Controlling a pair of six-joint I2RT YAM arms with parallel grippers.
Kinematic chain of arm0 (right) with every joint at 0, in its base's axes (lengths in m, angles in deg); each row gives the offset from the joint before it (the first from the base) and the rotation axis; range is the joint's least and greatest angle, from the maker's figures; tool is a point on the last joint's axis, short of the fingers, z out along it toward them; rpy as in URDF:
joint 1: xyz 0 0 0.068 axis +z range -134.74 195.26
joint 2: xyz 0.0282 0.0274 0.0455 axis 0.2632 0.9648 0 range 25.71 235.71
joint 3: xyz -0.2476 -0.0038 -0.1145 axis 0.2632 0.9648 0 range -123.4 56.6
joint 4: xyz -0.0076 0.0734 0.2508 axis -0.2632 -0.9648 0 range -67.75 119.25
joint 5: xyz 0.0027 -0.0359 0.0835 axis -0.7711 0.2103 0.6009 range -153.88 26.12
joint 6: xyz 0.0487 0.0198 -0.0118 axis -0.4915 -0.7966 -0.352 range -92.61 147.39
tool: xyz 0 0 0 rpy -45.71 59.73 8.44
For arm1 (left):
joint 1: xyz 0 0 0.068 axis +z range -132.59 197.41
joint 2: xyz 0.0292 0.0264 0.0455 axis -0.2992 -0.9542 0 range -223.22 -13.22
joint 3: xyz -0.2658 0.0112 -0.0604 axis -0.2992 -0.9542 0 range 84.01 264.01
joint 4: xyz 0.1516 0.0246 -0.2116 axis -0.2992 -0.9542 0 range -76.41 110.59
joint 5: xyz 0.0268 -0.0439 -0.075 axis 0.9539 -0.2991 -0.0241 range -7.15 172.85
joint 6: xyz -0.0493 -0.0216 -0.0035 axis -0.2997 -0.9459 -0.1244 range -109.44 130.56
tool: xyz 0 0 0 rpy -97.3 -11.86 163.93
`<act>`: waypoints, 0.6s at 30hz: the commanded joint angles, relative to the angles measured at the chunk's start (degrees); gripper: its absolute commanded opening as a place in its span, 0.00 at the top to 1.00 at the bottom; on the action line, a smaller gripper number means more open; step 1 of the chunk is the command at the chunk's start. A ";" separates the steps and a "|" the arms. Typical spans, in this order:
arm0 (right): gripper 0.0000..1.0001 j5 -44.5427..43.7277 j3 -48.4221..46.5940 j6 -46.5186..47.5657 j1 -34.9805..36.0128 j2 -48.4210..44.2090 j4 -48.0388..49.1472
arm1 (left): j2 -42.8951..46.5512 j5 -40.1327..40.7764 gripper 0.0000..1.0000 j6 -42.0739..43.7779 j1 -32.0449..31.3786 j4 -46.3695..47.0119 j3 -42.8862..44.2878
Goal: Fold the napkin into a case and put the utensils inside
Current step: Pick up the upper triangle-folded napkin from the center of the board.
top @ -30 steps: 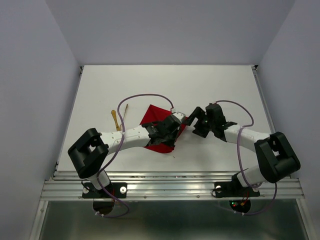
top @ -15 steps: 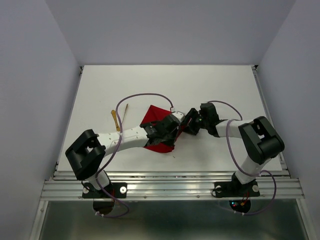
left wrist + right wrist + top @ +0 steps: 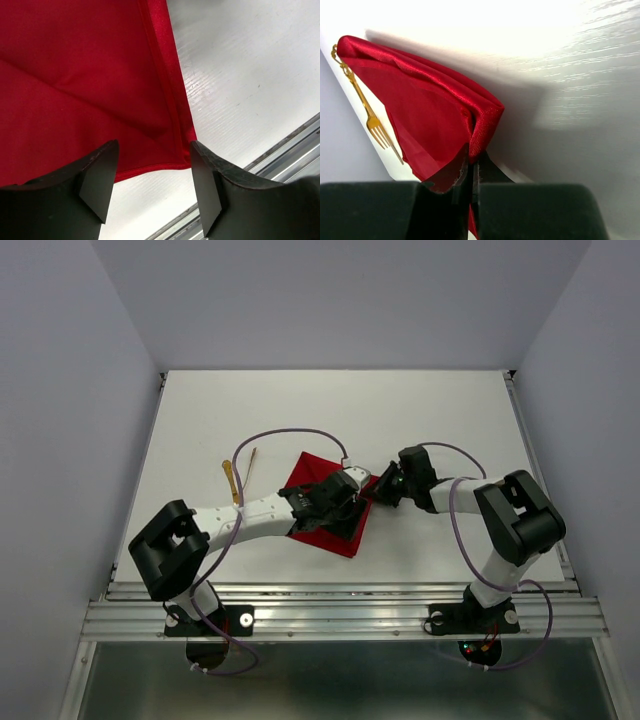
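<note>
The right claw (image 3: 378,488) was shut tight on the right-hand corner of the napkin (image 3: 312,468). It pinched the doubled hem between its pads and held it off the counter (image 3: 430,420) in a soft rounded ridge. From that pinch the cloth ran away to the left of the overhead frame. It lay as a loose diamond at the counter's middle, its longer run from upper left to lower right. The left claw (image 3: 154,152) hung with its jaws apart over the diamond's lower part, holding nothing. A stitched hem and one diagonal crease showed below it.

The right arm alone had the cloth, so a further fold would likely draw that corner leftward across the napkin. The fabric was bright red, faintly glossy and limp. The utensils (image 3: 231,481) lay left of the cloth, apart from it and nearer the left arm. The fork (image 3: 374,121), slim and golden with fine tines, showed beyond the raised fold. The folding looked unfinished.
</note>
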State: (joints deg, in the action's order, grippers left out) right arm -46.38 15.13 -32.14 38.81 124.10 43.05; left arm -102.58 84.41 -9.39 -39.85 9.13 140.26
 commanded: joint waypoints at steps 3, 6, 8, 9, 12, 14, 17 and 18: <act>0.99 -1.94 -0.72 0.55 -0.17 -2.85 -0.71 | 3.32 4.49 0.29 -0.27 -1.98 -2.16 1.40; 0.99 -2.38 -0.54 0.38 -0.17 -3.55 -1.23 | 2.27 8.36 0.34 -1.85 -4.87 -2.42 2.37; 0.99 -2.47 -0.54 0.46 -0.17 -3.90 -1.50 | 1.30 11.87 0.37 -2.99 -6.55 -2.77 3.60; 0.99 -2.47 -0.54 0.46 -0.17 -3.91 -1.58 | 0.69 12.67 0.37 -4.39 -8.21 -2.77 4.04; 0.99 -2.55 -0.45 0.46 -0.17 -3.99 -1.85 | -2.12 14.78 0.38 -5.98 -10.15 -2.60 6.06; 0.99 -2.47 -0.36 0.38 -0.17 -4.08 -1.94 | -5.11 16.80 0.38 -7.47 -11.30 -3.04 7.82; 0.99 -2.38 -0.19 0.29 -0.17 -4.43 -1.94 | -9.50 21.53 0.38 -8.96 -13.57 -5.22 10.97; 0.99 -2.38 -0.19 0.29 -0.17 -4.52 -1.94 | -10.65 22.51 0.38 -9.32 -14.02 -5.93 11.86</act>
State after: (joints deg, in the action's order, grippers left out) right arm -47.62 15.13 -32.16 38.81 121.78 41.21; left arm -109.93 99.50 -15.75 -52.17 6.00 148.26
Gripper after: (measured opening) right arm 0.045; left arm 0.621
